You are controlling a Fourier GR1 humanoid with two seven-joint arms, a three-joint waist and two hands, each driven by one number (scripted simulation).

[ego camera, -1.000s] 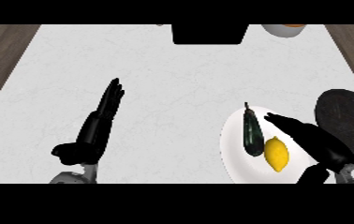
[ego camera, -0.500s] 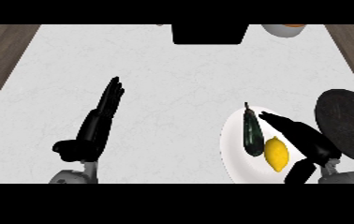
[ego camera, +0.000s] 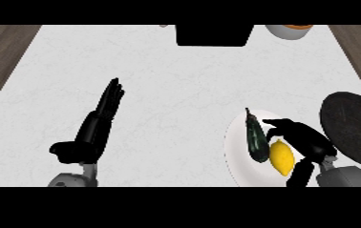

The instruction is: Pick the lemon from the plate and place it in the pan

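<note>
A yellow lemon (ego camera: 282,157) lies on a white plate (ego camera: 238,150) at the lower right, next to a dark green elongated vegetable (ego camera: 255,135). My right hand (ego camera: 304,141) hovers over the plate just right of the lemon, fingers bent toward it and thumb (ego camera: 299,173) below, not closed round it. The dark pan (ego camera: 343,125) sits at the right edge, partly cut off by the frame. My left hand (ego camera: 97,123) rests open at the lower left, fingers straight and pointing away.
A black rectangular object (ego camera: 214,34) stands at the counter's far edge in the middle. A white bowl with orange contents (ego camera: 289,30) sits at the far right. Wooden floor shows past both counter sides.
My right hand has moved left and lowered toward the lemon, fingers curling more over the plate. The left hand has not moved.
</note>
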